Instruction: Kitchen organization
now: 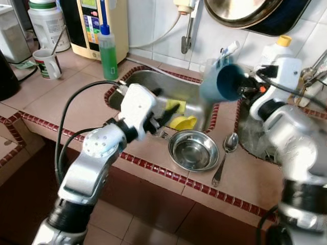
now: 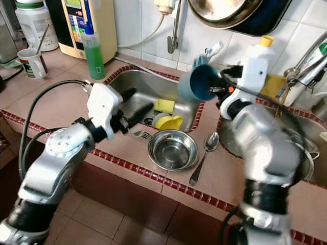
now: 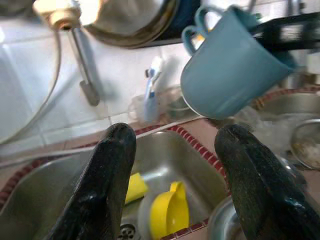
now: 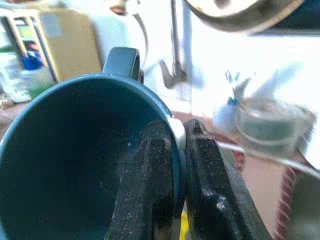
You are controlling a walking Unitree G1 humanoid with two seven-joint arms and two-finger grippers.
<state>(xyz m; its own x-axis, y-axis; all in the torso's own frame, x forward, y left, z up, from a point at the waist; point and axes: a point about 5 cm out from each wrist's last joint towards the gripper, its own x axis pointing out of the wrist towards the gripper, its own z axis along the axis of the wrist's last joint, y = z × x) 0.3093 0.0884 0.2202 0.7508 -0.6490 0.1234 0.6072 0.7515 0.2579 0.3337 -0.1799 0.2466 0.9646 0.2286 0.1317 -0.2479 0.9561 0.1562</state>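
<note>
My right gripper [image 4: 175, 165] is shut on the rim of a blue mug [image 1: 222, 81], held tipped on its side in the air over the right edge of the left sink [image 1: 148, 81]. Its dark inside [image 4: 75, 165] faces the wrist camera. My left gripper [image 1: 164, 115] stands open above the sink's near edge, nothing between its fingers [image 3: 107, 185]. Down in the sink lie a yellow cup [image 1: 184, 122] and a yellow sponge [image 1: 173, 106]. A steel bowl [image 1: 193, 150] and a spoon [image 1: 225, 153] rest on the tiled counter in front.
A green soap bottle [image 1: 107, 51] stands at the sink's far left corner, a white mug [image 1: 47, 63] further left. A tap [image 1: 188, 25] hangs from the wall. A second sink [image 2: 301, 153] is at the right. A fork [image 2: 143, 135] lies by the bowl.
</note>
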